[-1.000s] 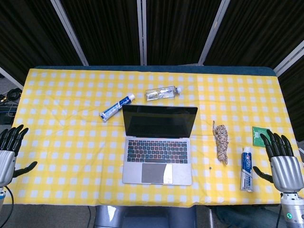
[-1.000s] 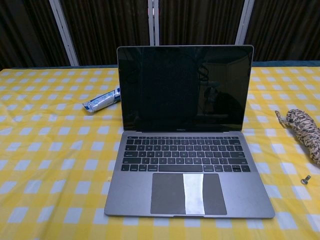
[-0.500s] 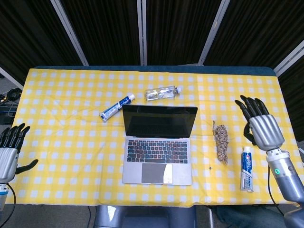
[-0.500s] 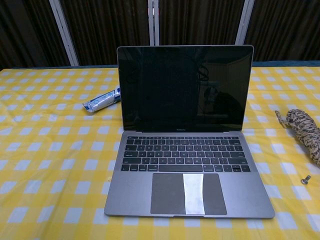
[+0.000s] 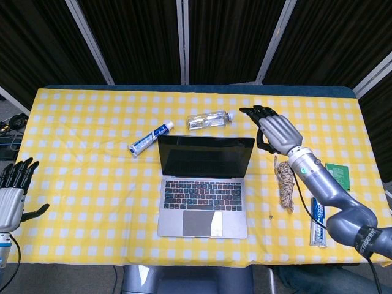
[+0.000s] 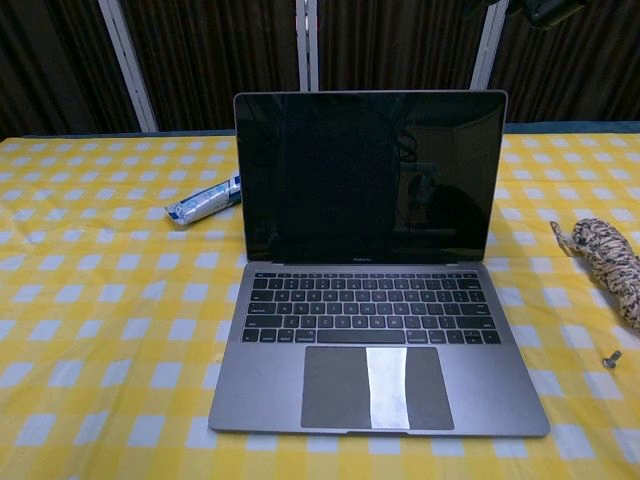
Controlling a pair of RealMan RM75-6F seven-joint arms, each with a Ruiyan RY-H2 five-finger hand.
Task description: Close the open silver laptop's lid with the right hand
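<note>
The silver laptop [image 5: 204, 187] stands open in the middle of the yellow checked table, its dark screen [image 6: 368, 178] upright and facing me. My right hand [image 5: 274, 131] hovers just right of the lid's top right corner, fingers close together, half curled and pointing left, holding nothing and not touching the lid. In the chest view only a dark bit of that hand [image 6: 540, 10] shows at the top edge. My left hand [image 5: 12, 193] stays open at the table's left edge, far from the laptop.
A toothpaste tube [image 5: 150, 138] and a clear bottle [image 5: 210, 119] lie behind the laptop. A coil of rope [image 5: 284, 181] lies to its right, beside another toothpaste tube [image 5: 317, 220] and a green packet [image 5: 338, 173]. A small screw [image 6: 611, 357] lies near the rope.
My right hand has swung from the table's right edge up and leftward to beside the lid's top right corner. The laptop has not moved. The left hand has sunk slightly.
</note>
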